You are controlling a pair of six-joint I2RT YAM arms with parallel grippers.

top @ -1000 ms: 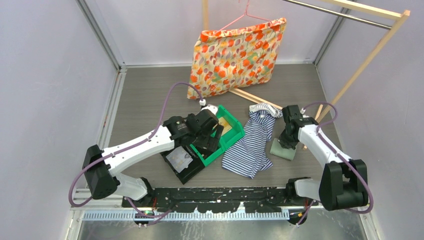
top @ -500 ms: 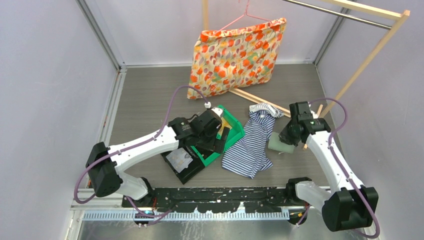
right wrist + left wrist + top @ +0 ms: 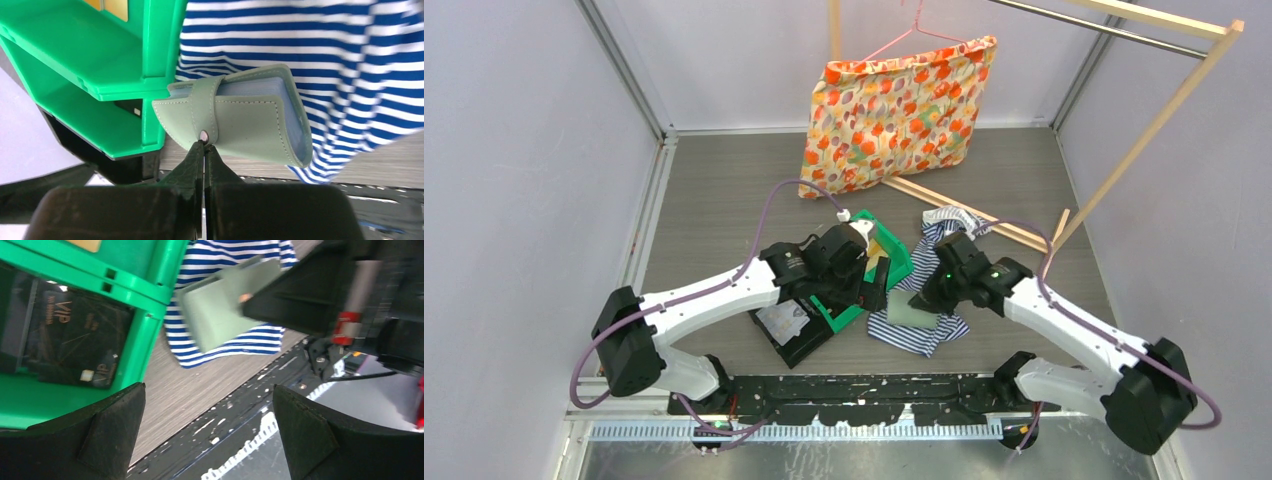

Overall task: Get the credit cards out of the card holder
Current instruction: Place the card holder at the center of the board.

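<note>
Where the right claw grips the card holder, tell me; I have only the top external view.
Observer: The right claw is shut on the card holder at its edge, just below the snap of the tab.
Operator: Report whether it is open.
Observer: Closed; the tab is snapped over the front.
Operator: Describe what the left wrist camera sees.
Observer: The left claw is open and empty, with a black card marked VIP framed by the green bin.

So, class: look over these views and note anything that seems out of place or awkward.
The card holder is snapped shut, tilted, pinched only at its tab edge by the right gripper. Beneath it a striped shirt lies crumpled beside the green bin.
</note>
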